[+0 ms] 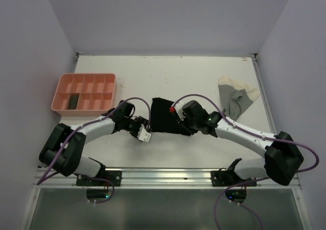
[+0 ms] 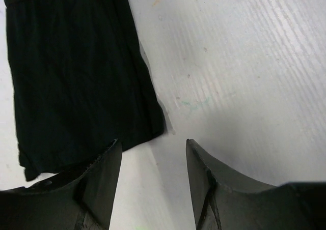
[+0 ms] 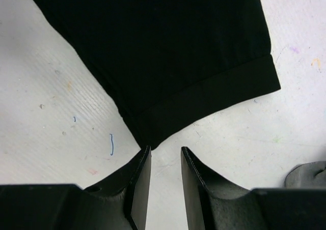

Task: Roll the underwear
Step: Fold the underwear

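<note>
The black underwear [image 1: 162, 117] lay flat mid-table between my grippers. My right gripper [image 3: 165, 149], fingers narrow and empty, had a corner just ahead at 12 o'clock. My left gripper [image 2: 153, 143], wider and empty, had it at 11 o'clock.

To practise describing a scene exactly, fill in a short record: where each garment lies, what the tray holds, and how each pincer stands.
black underwear: flat, unrolled, middle of the table
cream-grey underwear: unrolled, far right of the table
pink tray: far left; one dark item in a compartment
left pincer: open, at the black garment's edge, nothing between its fingers
right pincer: narrowly open, just short of a hemmed corner, gripping nothing
</note>
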`<control>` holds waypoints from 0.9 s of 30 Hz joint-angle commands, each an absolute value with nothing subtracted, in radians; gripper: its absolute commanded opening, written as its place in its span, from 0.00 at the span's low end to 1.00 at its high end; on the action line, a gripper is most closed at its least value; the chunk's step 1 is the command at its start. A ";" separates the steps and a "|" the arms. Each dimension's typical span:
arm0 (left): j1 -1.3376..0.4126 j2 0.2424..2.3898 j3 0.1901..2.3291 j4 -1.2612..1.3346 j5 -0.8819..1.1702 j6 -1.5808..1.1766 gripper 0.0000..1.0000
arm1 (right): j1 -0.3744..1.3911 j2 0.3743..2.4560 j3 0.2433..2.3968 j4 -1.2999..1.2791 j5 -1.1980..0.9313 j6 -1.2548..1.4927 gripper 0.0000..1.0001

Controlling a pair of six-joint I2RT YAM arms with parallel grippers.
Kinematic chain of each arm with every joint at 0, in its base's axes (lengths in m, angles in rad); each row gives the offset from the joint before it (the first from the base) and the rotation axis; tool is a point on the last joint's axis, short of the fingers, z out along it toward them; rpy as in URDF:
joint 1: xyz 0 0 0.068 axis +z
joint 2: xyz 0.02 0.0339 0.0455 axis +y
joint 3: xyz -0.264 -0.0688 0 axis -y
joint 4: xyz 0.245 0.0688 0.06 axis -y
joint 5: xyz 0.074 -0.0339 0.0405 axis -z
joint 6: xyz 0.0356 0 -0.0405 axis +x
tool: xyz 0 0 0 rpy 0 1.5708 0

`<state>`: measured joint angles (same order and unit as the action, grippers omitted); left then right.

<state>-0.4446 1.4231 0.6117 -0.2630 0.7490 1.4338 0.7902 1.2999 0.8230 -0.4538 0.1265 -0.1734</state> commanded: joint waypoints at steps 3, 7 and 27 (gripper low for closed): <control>-0.512 1.469 0.620 -0.112 0.706 1.520 0.51 | 0.790 1.298 0.821 -0.448 0.202 -0.172 0.35; -0.520 1.563 0.661 -0.155 0.655 1.567 0.32 | 0.790 1.267 0.816 -0.474 0.213 -0.173 0.39; -0.365 1.480 0.663 -0.635 0.594 1.787 0.00 | 1.063 1.359 0.772 -0.437 0.081 -0.330 0.55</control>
<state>-0.3893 1.4883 0.6823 -0.4644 0.5915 1.7512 1.0130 1.3029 0.7910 -0.4885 0.0864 -0.2836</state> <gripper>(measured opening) 0.015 0.561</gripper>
